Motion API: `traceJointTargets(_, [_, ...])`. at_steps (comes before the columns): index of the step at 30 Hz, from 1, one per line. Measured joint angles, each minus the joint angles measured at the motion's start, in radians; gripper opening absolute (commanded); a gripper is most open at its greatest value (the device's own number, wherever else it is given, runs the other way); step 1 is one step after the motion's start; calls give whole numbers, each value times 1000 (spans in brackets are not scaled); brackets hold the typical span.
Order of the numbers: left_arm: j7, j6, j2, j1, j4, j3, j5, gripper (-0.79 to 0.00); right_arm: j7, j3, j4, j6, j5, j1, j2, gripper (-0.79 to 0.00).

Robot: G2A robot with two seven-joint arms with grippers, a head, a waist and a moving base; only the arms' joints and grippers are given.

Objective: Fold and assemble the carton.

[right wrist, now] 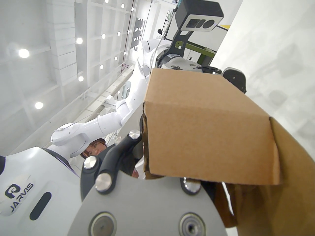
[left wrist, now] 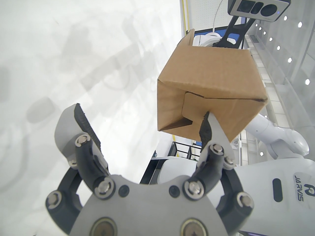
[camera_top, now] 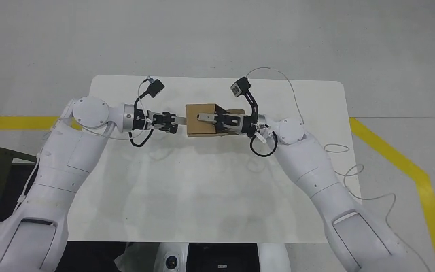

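right gripper (camera_top: 209, 119) grips carton (left wrist: 211, 74) to steady it | left gripper (left wrist: 143, 111) wide, 1 fingertip (left wrist: 205, 130) on end flap (left wrist: 192, 106), likely tucking

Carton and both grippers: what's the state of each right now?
carton: erected into a box, the end flaps facing the left gripper folded in.
left gripper: jaws open, one fingertip against the carton's folded end.
right gripper: jaws shut on the carton's other end, holding it.
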Motion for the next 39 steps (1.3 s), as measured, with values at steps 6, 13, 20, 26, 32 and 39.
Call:
traceJointTargets(6, [-3, 2, -1, -2, -4, 0, -8, 0, 8, -10, 18, -6, 13, 5, -9, -785])
traceJointTargets(13, [-5, 4, 0, 1, -9, 1, -11, 0, 13, -11, 35, -15, 24, 8, -15, -785])
traceJointTargets(20, [8, 1, 0, 12, 9, 0, -11, 0, 27, 1, 41, -41, 81, -4, -21, -785])
traceJointTargets(26, [11, 4, -3, 17, 26, 0, -51, 0, 42, 8, 51, -54, 110, -8, -25, -785])
traceJointTargets(32, [7, 6, -7, 18, 38, 0, -81, 0, 47, 14, 60, -61, 120, -7, -29, -785])
traceJointTargets(39, [4, 13, -11, 16, 40, 4, -103, 0, 53, 19, 65, -65, 121, -8, -31, -785])
